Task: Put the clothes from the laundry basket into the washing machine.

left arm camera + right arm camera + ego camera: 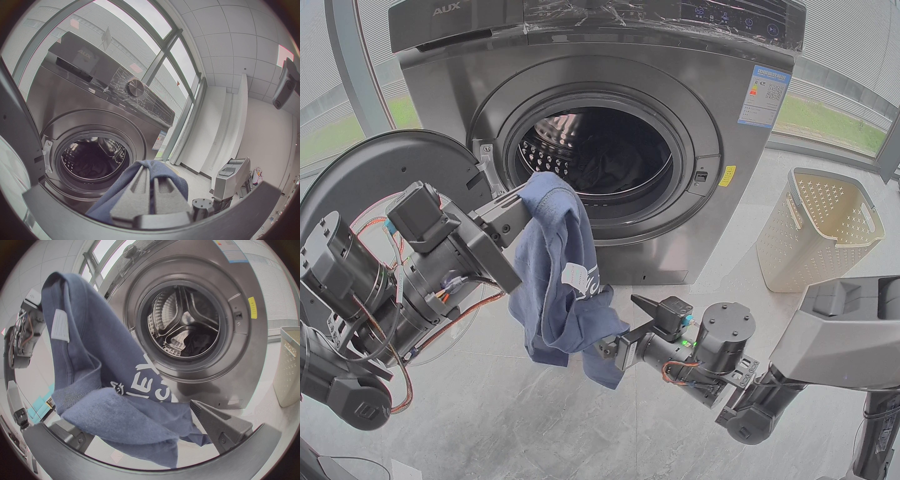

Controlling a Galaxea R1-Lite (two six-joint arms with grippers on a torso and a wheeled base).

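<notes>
right claw [615, 328] gapes wide at the bottom of the blue shirt [562, 281], cloth draped over one finger. left claw [522, 200] pinches the shirt top, hanging it just before the open washer [687, 81]. dark clothes [612, 162] lie inside it; the basket [819, 231] stands beside it.

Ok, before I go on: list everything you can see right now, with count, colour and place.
washing machine: one, grey, straight ahead on the floor.
door: one, dark grey, swung open to the robot's left.
dark clothes: count unclear, black, inside the drum.
blue garment: one, navy with white print and tag, hanging in front of the machine's opening, with its lower folds on the right gripper.
laundry basket: one, cream, on the floor to the right of the machine.
left gripper: one, grey, shut on the blue garment's top, raised by the opening.
right gripper: one, dark, open, low under the folds.
</notes>
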